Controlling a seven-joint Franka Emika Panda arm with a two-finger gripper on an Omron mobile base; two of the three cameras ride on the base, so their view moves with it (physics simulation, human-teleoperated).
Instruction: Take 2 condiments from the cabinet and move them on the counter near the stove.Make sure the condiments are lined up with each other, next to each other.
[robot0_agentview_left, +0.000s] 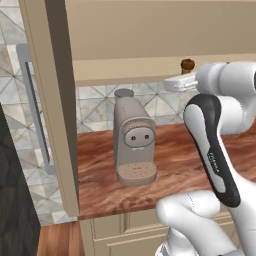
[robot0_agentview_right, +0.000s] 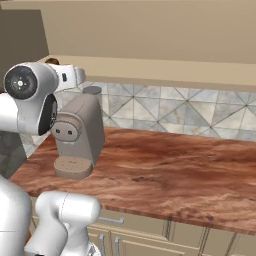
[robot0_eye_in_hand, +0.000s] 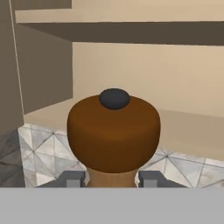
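the gripper (robot0_eye_in_hand: 113, 179) grips a brown wooden pepper mill (robot0_eye_in_hand: 113, 135), its two dark fingertips (robot0_eye_in_hand: 72, 179) pressed on either side of the mill's narrow neck below the round knob. the mill (robot0_agentview_left: 187, 64) is up at the front edge of the tan cabinet (robot0_agentview_left: 125, 70) shelf. below, a grey-beige coffee machine (robot0_agentview_left: 132, 142) stands on the reddish-brown wood-grain counter (robot0_agentview_right: 175, 170).
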